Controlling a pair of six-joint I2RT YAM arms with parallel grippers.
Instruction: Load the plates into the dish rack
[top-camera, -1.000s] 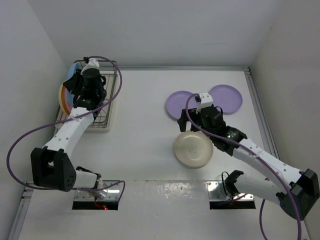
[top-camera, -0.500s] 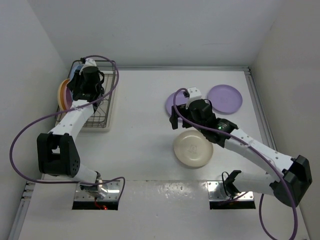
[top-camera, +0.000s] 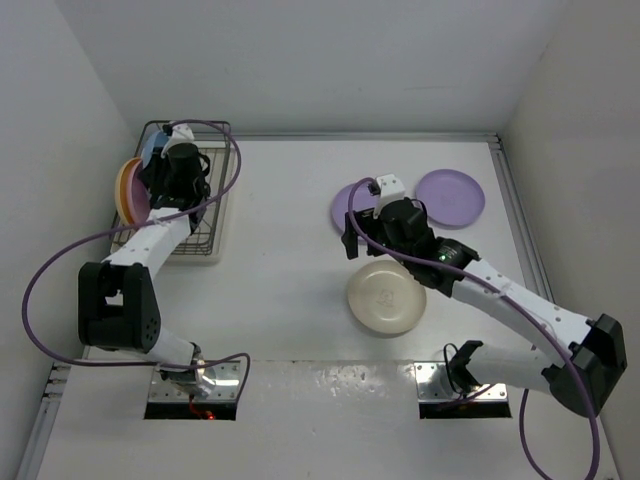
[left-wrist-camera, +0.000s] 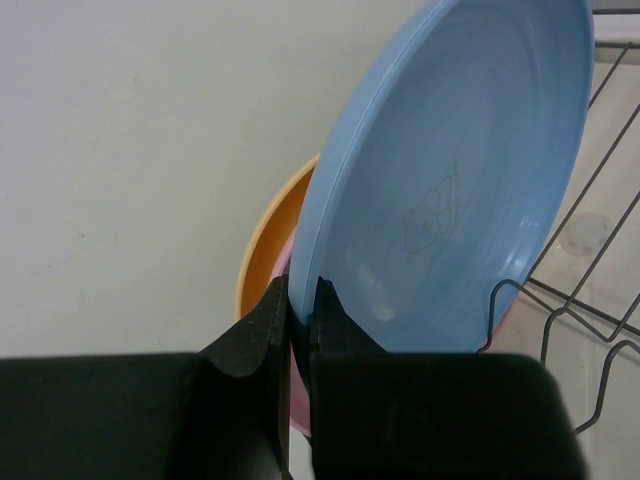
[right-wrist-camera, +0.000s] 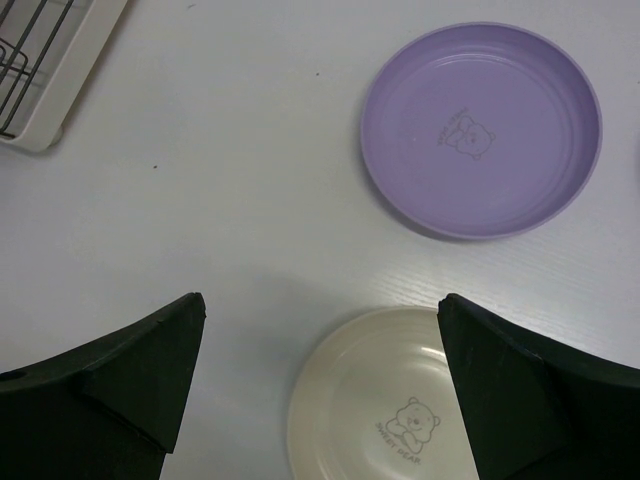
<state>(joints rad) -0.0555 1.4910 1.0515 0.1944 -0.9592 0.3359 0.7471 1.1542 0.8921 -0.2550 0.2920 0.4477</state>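
Observation:
My left gripper (left-wrist-camera: 300, 300) is shut on the rim of the light blue plate (left-wrist-camera: 450, 180) and holds it on edge over the dish rack (top-camera: 200, 215). Behind it stand the orange-yellow plate (left-wrist-camera: 265, 250) and a sliver of the pink plate (left-wrist-camera: 296, 395). In the top view the blue plate (top-camera: 150, 148) is at the rack's far left end, with the orange plate (top-camera: 124, 188) beside it. My right gripper (right-wrist-camera: 320, 330) is open and empty above the table, between the cream plate (right-wrist-camera: 390, 400) and a lilac plate (right-wrist-camera: 480, 130). The second lilac plate (top-camera: 450, 197) lies further right.
The rack's wire prongs (left-wrist-camera: 590, 220) rise to the right of the blue plate. The rack's white tray corner (right-wrist-camera: 60, 70) shows at the top left of the right wrist view. Side walls close in the table on the left and right.
My left gripper has lowered the blue plate toward the rack. My right gripper has barely moved and is still open over the table.

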